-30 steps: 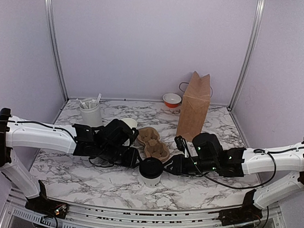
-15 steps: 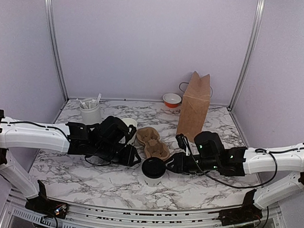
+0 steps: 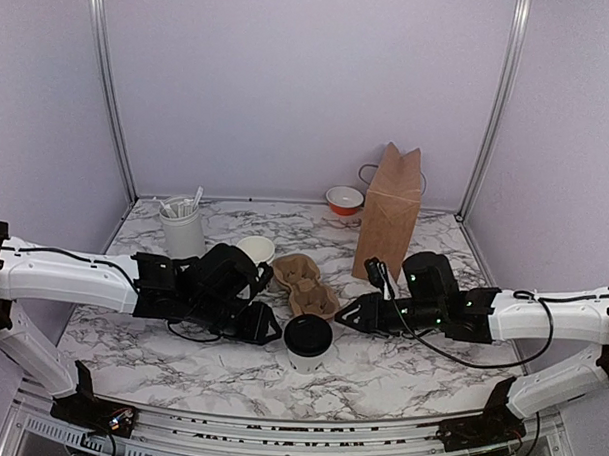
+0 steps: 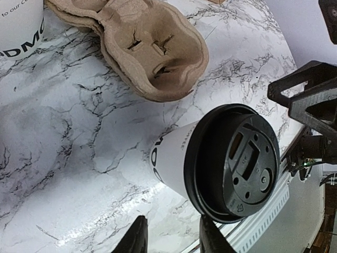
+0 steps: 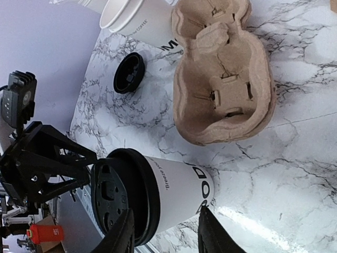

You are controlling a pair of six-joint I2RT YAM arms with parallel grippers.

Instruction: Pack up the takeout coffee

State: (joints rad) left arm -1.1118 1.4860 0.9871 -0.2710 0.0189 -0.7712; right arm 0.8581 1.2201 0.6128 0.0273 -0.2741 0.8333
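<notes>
Just ahead of the left gripper [image 4: 171, 240], whose two dark fingers stand apart with nothing between them, the takeout coffee [image 4: 174, 158] stands upright. It is a small tapered cup of smooth white paper with dark lettering, capped in black moulded plastic with a raised rim and a sip slot. The right gripper [image 5: 166, 234] faces the same cup from the opposite side. Its fingers are likewise spread and empty, close to the cup without clasping it.

Beyond the fingertips of both grippers lies a pulp cup carrier [image 3: 304, 285], tan, fibrous and matte, with rounded wells and slit tabs. Past it on the left gripper's side stands a lidless cup [image 3: 255, 249] of the same white paper. In the right wrist view a spare black lid [image 5: 129, 73] lies flat beside that cup. Farther out past the left arm is a taller white utensil holder [image 3: 181, 229]. Past the right gripper a creased brown paper bag [image 3: 389, 213] stands upright, with a small orange-rimmed bowl [image 3: 345, 199] behind it.

The table [image 3: 180, 354] is glossy white marble-pattern with grey veins. Plain lilac walls [image 3: 309, 88] enclose it, framed by slim aluminium posts [image 3: 107, 91].
</notes>
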